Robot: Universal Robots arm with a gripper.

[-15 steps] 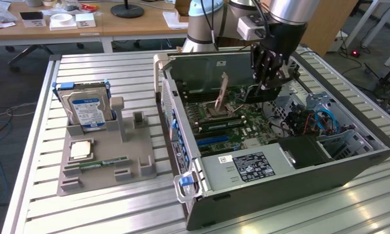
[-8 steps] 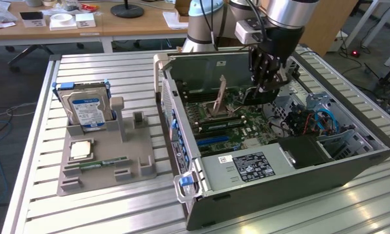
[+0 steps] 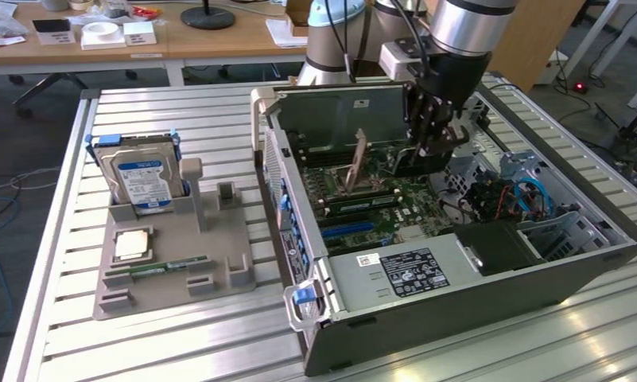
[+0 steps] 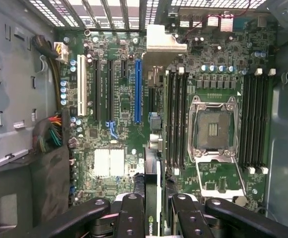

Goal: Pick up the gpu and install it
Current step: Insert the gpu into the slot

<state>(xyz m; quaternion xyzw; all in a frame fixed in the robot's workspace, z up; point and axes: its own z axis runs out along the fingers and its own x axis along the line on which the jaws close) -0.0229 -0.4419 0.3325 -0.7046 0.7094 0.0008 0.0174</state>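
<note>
The Nvidia name, in pale letters turned on their side, reads along the narrow edge of the gpu in the wrist view, the one brand legible here. In the exterior view a blue-and-white label covers the face of the hard drive, and a black label with white print lies on the power supply inside the open case, a small white sticker just beside it; the lettering on all three is too small to read

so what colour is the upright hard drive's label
Blue over white, on the boxy silver hard drive; best in the exterior view.
</note>
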